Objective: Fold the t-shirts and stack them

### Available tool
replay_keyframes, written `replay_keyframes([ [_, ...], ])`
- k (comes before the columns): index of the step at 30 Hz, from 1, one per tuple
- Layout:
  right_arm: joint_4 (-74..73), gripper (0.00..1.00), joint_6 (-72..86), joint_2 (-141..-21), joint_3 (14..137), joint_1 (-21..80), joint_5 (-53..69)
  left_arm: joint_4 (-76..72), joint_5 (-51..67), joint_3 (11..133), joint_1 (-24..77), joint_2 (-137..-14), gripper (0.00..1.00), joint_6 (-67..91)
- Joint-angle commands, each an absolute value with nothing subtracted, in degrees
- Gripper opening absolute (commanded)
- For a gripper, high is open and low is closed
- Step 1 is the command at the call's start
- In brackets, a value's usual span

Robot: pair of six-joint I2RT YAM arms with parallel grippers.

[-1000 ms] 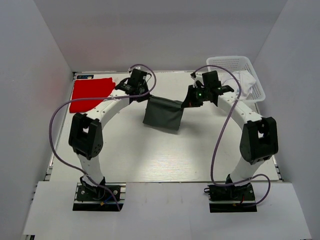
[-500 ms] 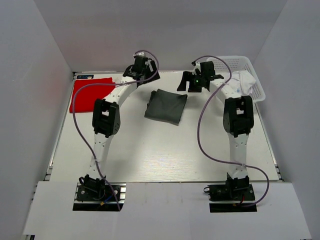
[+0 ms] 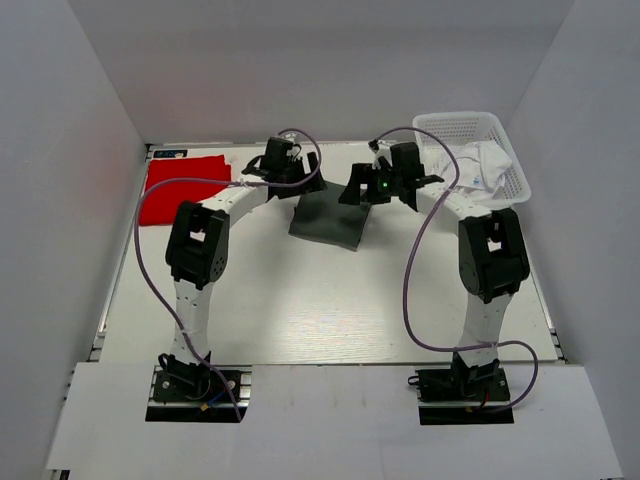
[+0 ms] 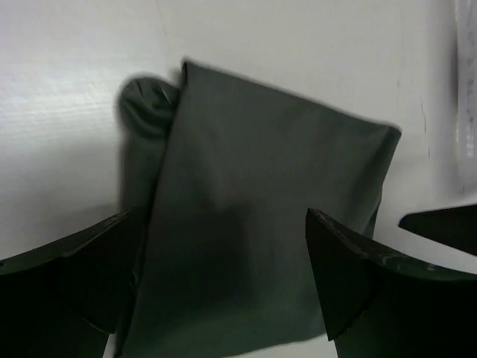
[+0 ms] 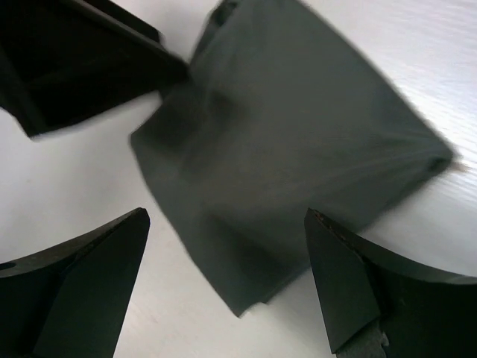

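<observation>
The folded dark grey-green t-shirt lies flat between the arms. The left gripper and right gripper hover over its far corners, both spread wide and empty.

Crowded above the dark grey-green t-shirt: left gripper and right gripper both spread wide, close together, narrow gap between; broad open table on the near side; red t-shirt flat far left; raised basket wall blocking far right; purple cables looping beside both arms.
</observation>
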State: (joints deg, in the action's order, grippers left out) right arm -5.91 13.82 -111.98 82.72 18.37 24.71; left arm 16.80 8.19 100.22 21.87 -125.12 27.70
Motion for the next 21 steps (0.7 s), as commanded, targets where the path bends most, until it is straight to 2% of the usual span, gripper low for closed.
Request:
replay_keyframes([
  [1,1.84,0.9,17.04,-109.86,77.81,19.42,30.39,11.35,18.18,92.48,22.41,-118.92,1.0,30.84],
  [5,6.84,0.9,20.47,-111.79,72.36,21.0,33.49,8.35,22.24,85.44,22.41,-118.39,1.0,34.28],
  [10,8.17,0.9,18.45,-108.55,65.05,24.78,29.53,9.4,22.76,73.24,22.94,-113.66,1.0,34.8],
  [17,8.71,0.9,19.34,-96.79,46.87,30.05,28.48,11.59,19.34,51.71,24.61,-95.91,1.0,34.8],
  [21,5.89,0.9,19.07,-88.7,42.03,33.39,27.34,16.34,13.82,48.34,26.63,-85.89,1.0,34.28],
])
